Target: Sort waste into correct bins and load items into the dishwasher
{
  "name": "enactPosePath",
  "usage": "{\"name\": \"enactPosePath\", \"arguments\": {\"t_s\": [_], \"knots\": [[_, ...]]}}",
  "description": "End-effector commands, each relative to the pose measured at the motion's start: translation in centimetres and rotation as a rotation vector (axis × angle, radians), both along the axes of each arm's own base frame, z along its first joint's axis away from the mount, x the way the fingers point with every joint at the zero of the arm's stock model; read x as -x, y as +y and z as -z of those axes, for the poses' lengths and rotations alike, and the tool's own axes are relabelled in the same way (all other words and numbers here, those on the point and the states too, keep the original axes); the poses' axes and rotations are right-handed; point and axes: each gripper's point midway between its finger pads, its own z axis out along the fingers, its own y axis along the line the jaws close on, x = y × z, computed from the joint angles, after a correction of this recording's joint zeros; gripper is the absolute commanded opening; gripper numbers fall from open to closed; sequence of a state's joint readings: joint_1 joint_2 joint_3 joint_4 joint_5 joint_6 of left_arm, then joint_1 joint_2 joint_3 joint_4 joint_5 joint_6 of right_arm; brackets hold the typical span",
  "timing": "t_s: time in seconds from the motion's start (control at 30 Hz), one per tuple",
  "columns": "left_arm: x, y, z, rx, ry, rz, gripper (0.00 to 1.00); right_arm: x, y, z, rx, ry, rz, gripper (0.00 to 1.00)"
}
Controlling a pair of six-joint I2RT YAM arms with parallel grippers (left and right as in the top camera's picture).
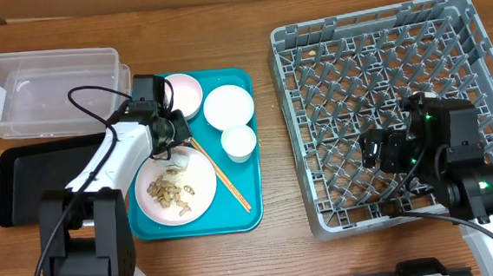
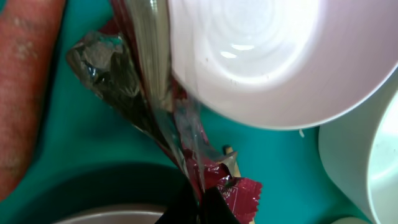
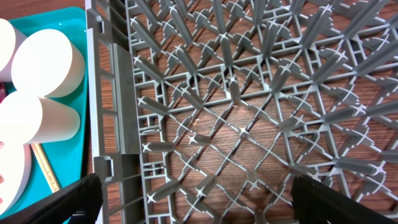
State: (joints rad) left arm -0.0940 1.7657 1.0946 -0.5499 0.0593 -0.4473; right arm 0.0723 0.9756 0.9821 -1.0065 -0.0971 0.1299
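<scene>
Wrapper (image 2: pixel 193 149), a crumpled strip of red and clear film, was pinched between the closed fingers of the left gripper (image 2: pixel 194 210). It stood over the teal tray (image 2: pixel 93 143). In the left wrist view it ran between a carrot (image 2: pixel 25 87) on one side and the rim of a white bowl (image 2: pixel 273 56) on the other. Whether it touched the tray floor could not be told.

In the overhead view the left gripper (image 1: pixel 170 136) sat over the tray's upper half, between that bowl (image 1: pixel 187 92) and the plate (image 1: pixel 198 172). Peanuts (image 1: pixel 170 192) lay on the plate. Chopsticks (image 1: pixel 223 179) lay slantwise on the tray just beside the plate. A second bowl (image 1: pixel 229 106) and a cup (image 1: pixel 239 143) stood close together on the tray's right side.

To the left of the teal tray were the clear tub (image 1: pixel 47 91) and, nearer the robot, the black tray (image 1: pixel 19 184). No waste could be made out in either.

The right gripper (image 3: pixel 194 183) hung over the dish rack (image 1: pixel 380 50), jaws spread wide and holding nothing. No dishes were seen among the pegs.
</scene>
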Motion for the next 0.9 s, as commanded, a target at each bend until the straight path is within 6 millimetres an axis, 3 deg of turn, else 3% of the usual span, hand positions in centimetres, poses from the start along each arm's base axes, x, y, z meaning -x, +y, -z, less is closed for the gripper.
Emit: {"name": "enactPosePath", "arguments": {"t_s": [0.0,0.07,0.2,0.3,0.37,0.43,0.53,0.57,0.63,0.67,0.77,0.8,0.87], "knots": [[0.0,-0.1,-1.8,0.016,0.020,-0.004,0.04,-0.5,0.0,-1.3,-0.005,-0.038,0.002,1.00],[-0.1,0.0,-3.6,0.005,0.020,-0.003,0.04,-0.5,0.0,-1.3,-0.004,-0.038,0.002,1.00],[-2.4,1.8,-10.1,-0.099,-0.111,-0.013,0.04,-0.5,0.0,-1.3,-0.004,-0.038,0.002,1.00],[-4.2,5.6,-16.3,-0.226,-0.270,-0.120,0.04,-0.5,0.0,-1.3,-0.005,-0.038,0.002,1.00],[-5.0,8.8,-18.6,-0.280,-0.334,-0.204,0.04,-0.5,0.0,-1.3,-0.005,-0.038,0.002,1.00],[-5.3,11.0,-18.9,-0.287,-0.351,-0.259,0.04,-0.5,0.0,-1.3,-0.005,-0.038,0.002,1.00],[-6.0,15.4,-17.9,-0.301,-0.352,-0.359,0.13,-0.5,0.0,-1.3,-0.005,-0.038,0.002,1.00],[-6.4,16.7,-17.3,-0.294,-0.353,-0.384,0.27,-0.5,0.0,-1.3,-0.005,-0.038,0.002,1.00],[-7.0,17.4,-16.3,-0.237,-0.350,-0.384,0.56,-0.5,0.0,-1.3,-0.005,-0.038,0.002,1.00],[-7.3,16.7,-15.7,-0.159,-0.344,-0.352,0.67,-0.5,0.0,-1.3,-0.005,-0.038,0.002,1.00],[-6.3,12.6,-14.8,0.030,-0.280,-0.225,0.70,-0.5,0.0,-1.3,-0.005,-0.038,0.002,1.00],[-4.4,10.4,-13.8,0.100,-0.185,-0.187,0.70,-0.5,0.0,-1.3,-0.005,-0.038,0.002,1.00],[-1.4,8.3,-12.4,0.140,-0.040,-0.159,0.72,-0.5,0.0,-1.3,-0.005,-0.038,0.002,1.00]]}}
